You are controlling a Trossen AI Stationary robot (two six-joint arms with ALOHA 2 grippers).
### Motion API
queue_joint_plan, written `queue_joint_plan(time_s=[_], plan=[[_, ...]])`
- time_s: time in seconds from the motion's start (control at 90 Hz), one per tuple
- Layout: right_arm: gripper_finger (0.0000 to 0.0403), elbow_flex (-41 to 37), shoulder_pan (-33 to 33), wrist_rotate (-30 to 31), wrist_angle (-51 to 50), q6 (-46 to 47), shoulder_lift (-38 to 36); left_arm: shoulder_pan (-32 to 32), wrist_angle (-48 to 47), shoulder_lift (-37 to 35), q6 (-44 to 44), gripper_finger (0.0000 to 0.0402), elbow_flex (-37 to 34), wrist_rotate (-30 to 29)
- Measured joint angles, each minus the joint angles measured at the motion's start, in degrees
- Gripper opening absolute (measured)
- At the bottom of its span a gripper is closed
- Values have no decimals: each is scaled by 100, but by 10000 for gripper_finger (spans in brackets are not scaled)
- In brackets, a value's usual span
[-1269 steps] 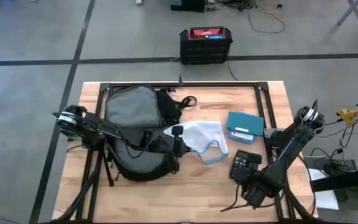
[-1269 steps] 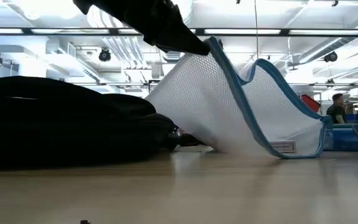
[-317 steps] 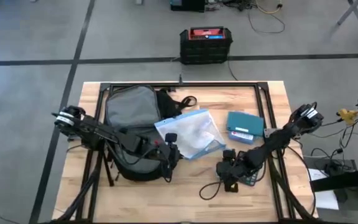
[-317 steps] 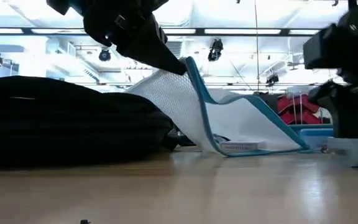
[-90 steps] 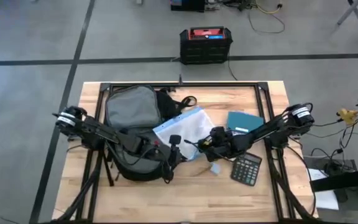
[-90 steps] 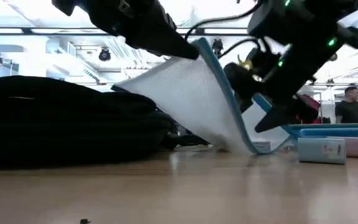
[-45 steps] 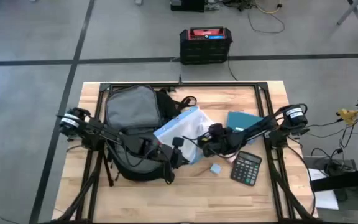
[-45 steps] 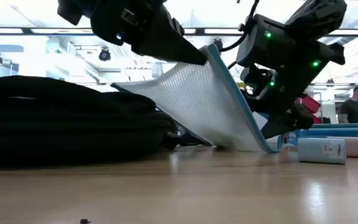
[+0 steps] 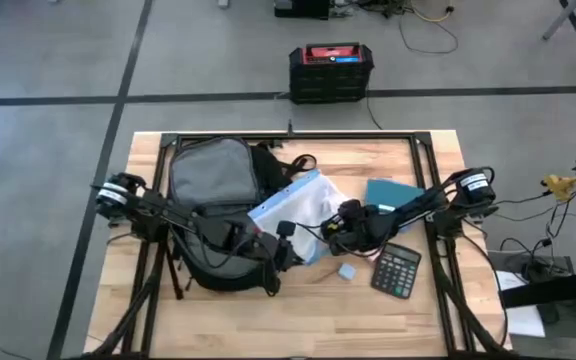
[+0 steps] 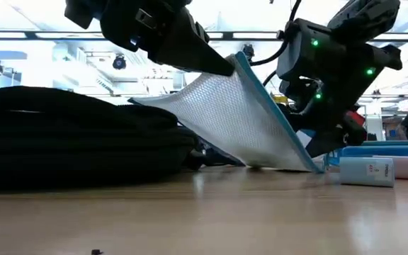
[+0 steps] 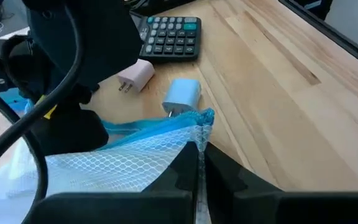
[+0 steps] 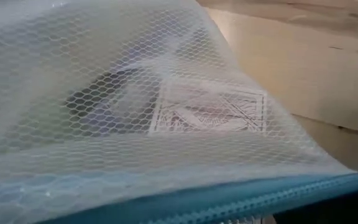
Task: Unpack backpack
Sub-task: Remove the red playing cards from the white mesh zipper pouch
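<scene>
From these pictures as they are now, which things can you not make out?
- Contents of the mesh pouch: right wrist view, the netting blurs a flat printed item inside.
- Right claw: high view, its own dark body hides the fingers, open or shut unclear.
- Inside of the backpack: high view, the left arm and the pouch cover its opening.
- Calculator: left wrist view, key labels too small.

The wooden table (image 9: 438, 310) carries the backpack (image 9: 213, 190), mesh pouch (image 9: 303, 205), teal box (image 9: 393, 193), calculator (image 9: 397, 271) and small blue block (image 9: 347, 271).

Right gripper (image 9: 330, 232) jaws hidden behind mesh pouch (image 9: 303, 212); pouch contents perhaps cards.
</scene>
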Motion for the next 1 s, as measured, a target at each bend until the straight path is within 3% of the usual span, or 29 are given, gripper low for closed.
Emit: queue_joint_plan(time_s=[0.622, 1.0], plan=[[311, 337, 273, 339, -653, 187, 15, -15, -39, 0, -4, 0, 0, 39], [334, 391, 174, 251, 182, 40, 480, -13, -33, 0, -4, 0, 0, 2]])
